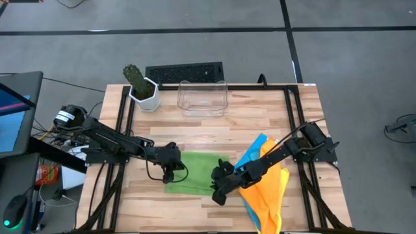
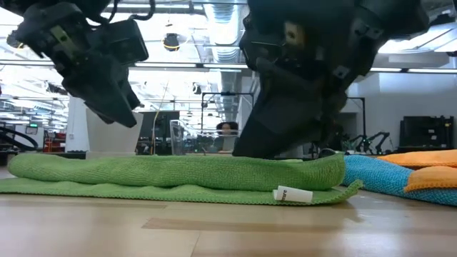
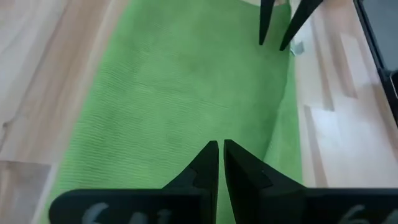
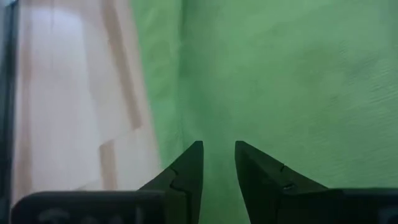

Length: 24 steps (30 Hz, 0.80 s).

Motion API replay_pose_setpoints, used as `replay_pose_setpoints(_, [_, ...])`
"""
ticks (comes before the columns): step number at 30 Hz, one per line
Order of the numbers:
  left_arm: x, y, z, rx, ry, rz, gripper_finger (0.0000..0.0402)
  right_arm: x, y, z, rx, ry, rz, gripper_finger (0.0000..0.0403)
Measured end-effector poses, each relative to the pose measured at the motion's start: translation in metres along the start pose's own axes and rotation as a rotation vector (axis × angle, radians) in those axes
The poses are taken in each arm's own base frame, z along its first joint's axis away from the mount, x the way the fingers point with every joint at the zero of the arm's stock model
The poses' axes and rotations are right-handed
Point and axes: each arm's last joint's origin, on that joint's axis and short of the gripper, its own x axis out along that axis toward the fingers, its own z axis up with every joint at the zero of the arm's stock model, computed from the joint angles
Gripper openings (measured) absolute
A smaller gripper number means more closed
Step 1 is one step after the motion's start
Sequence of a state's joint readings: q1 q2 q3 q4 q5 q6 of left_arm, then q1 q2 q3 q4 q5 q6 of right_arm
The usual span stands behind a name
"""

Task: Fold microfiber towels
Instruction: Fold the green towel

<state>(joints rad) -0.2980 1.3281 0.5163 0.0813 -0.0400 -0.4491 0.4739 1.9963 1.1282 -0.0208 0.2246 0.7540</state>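
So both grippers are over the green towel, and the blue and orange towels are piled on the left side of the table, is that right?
Not quite: in the high view, the blue towel and orange towel lie on the table's right side. The left gripper and right gripper are over the green towel.

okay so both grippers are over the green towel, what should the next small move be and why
Probably lower the right gripper onto the green towel's edge and pinch it: its jaws stand apart just above the cloth, which lies folded once, while the left gripper, jaws shut, hovers over the other end.

Green towel [image 1: 195, 170], blue towel [image 1: 255, 151], orange towel [image 1: 268, 188], white tag [image 2: 293, 194]
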Motion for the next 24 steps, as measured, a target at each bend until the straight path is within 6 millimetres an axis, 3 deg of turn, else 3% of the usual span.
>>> replay_pose_setpoints(15, [-0.001, -0.009, -0.006, 0.032, -0.024, 0.076, 0.0016, -0.003, 0.01, -0.009, -0.027, 0.021, 0.039, 0.0118])
replay_pose_setpoints(24, [0.001, -0.028, -0.02, 0.072, 0.018, 0.019, 0.0016, -0.002, 0.01, -0.01, -0.027, 0.021, 0.038, 0.0118])
